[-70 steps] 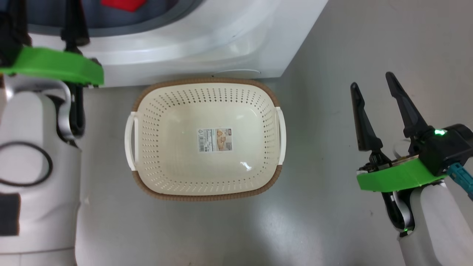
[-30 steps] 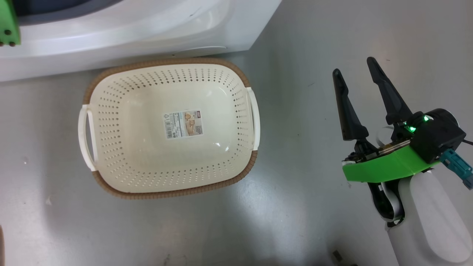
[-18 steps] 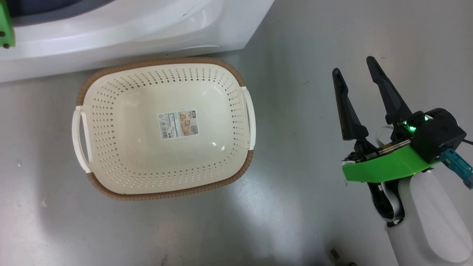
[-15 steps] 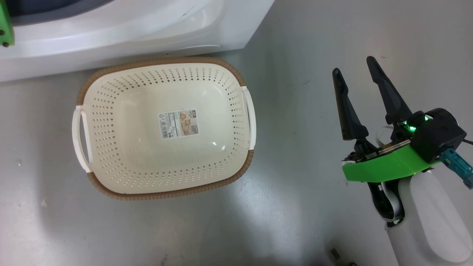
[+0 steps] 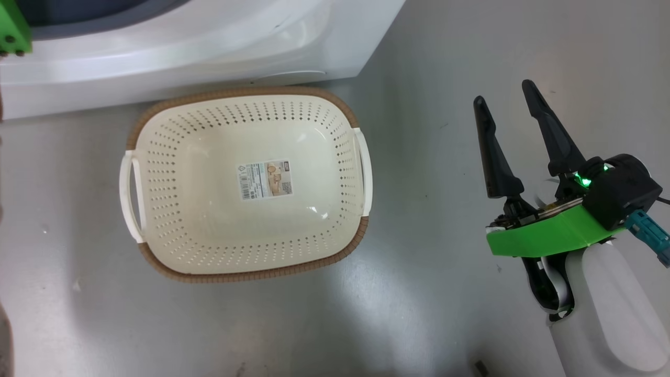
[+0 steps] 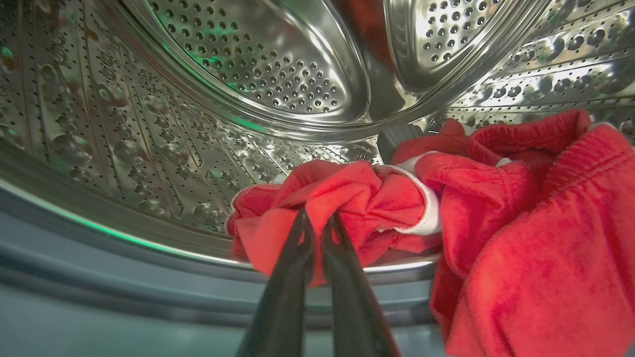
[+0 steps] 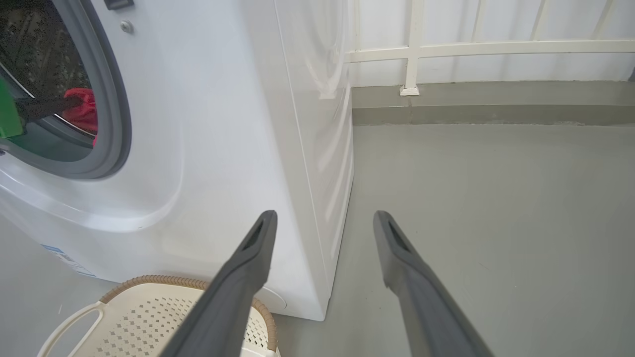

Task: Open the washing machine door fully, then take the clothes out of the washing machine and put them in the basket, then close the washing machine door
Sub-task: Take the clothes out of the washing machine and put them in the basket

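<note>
The left gripper [image 6: 317,218] reaches into the steel drum [image 6: 248,64] of the washing machine [image 7: 223,124], its two dark fingers pinched narrow on a fold of the red clothes [image 6: 521,223], which lie bunched at the drum's near edge. The right gripper [image 5: 503,94] hangs over the grey floor [image 5: 445,52] with its fingers spread wide, well right of the cream basket [image 5: 172,183], which stands just in front of the machine.
</note>
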